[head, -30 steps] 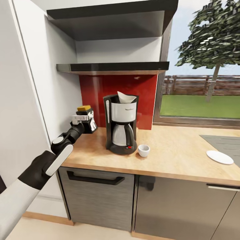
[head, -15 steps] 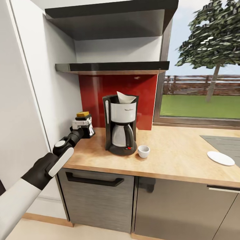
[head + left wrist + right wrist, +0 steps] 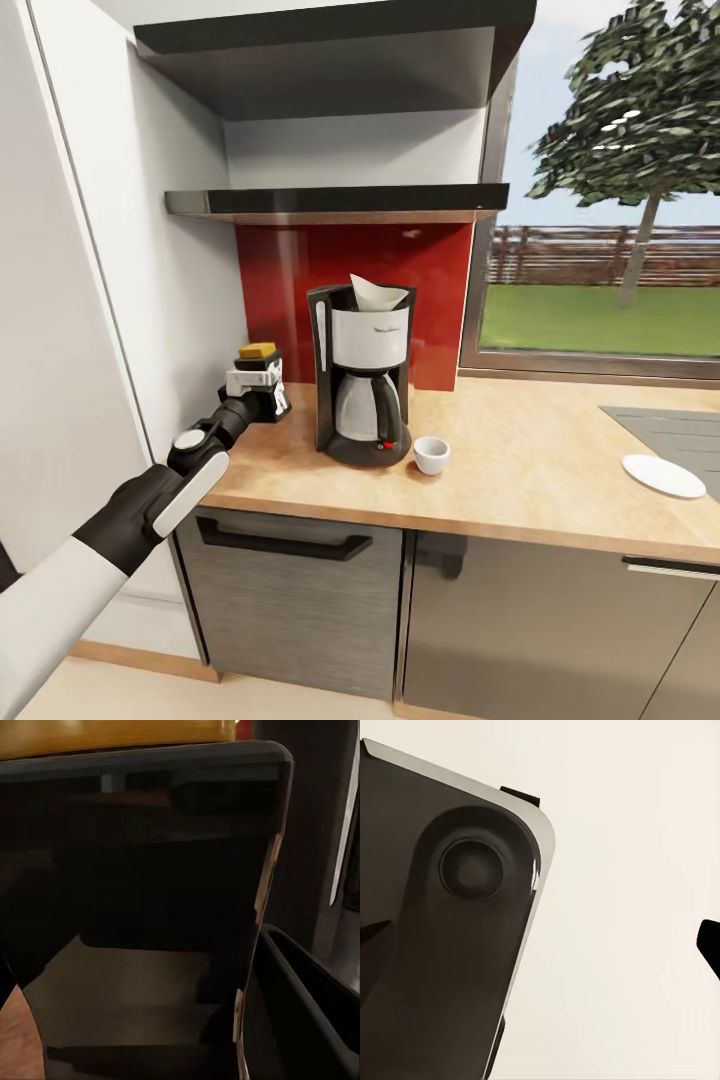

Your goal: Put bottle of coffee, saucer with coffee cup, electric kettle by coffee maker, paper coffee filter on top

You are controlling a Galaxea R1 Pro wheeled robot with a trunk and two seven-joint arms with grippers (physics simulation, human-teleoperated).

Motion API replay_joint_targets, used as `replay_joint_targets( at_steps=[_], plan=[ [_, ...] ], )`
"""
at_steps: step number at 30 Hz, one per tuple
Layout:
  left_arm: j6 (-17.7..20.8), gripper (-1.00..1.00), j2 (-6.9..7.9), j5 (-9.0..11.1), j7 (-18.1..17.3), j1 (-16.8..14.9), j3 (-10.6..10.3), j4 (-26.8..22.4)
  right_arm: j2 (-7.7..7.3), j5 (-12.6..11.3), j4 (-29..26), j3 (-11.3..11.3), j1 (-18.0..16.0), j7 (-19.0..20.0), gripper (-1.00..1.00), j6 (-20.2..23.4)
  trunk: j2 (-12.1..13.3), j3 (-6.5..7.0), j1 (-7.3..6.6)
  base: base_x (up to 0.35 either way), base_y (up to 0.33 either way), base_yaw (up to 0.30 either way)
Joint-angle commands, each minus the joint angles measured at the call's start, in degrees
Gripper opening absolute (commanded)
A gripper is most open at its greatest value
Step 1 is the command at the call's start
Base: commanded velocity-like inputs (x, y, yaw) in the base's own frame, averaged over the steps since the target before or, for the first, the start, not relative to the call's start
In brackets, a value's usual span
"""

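The black and white coffee maker (image 3: 362,380) stands on the wooden countertop (image 3: 520,470) with a white paper filter (image 3: 377,291) on top. Just left of it, my left gripper (image 3: 256,388) is shut on the bottle of coffee (image 3: 259,362), a dark jar with a yellow lid. The bottle is low over the counter near the wall; I cannot tell whether it touches the counter. The left wrist view is close on the dark bottle (image 3: 150,870). A white coffee cup (image 3: 431,453) sits right of the maker, and the white saucer (image 3: 660,475) lies far right. The right gripper (image 3: 540,937) is open over pale floor. The kettle is out of view.
A dark shelf (image 3: 340,202) and a red backsplash (image 3: 290,270) are behind the maker. A white cabinet wall (image 3: 170,250) bounds the counter on the left. A grey sink drainboard sits at the far right, below the window.
The left arm has lowered the bottle of coffee toward the counter and brought it slightly nearer the coffee maker. The cup, saucer and maker have not moved.
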Motion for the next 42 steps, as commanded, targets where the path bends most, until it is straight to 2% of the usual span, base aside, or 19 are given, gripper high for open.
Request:
replay_joint_targets(
  at_steps=[1, 26, 42],
  plan=[
    [0.13, -1.00, 0.07, 0.35, 0.43, -0.07, -0.18, -0.10, -0.01, -0.05, 0.10, 0.44, -0.04, -0.02, 1.00, -0.29, -0.03, -0.05, 0.01, 0.054, 0.000, 0.000],
    [0.14, -1.00, 0.07, 0.35, 0.42, -0.07, -0.15, -0.09, -0.01, -0.05, 0.10, 0.49, -0.04, -0.02, 1.00, -0.29, -0.03, -0.05, 0.01, 0.085, -0.024, 0.000],
    [0.21, -1.00, 0.07, 0.35, 0.42, -0.07, -0.15, -0.20, -0.01, -0.05, 0.10, 0.47, -0.04, -0.02, 1.00, -0.29, -0.03, -0.05, 0.01, 0.018, -0.050, 0.000]
  ],
)
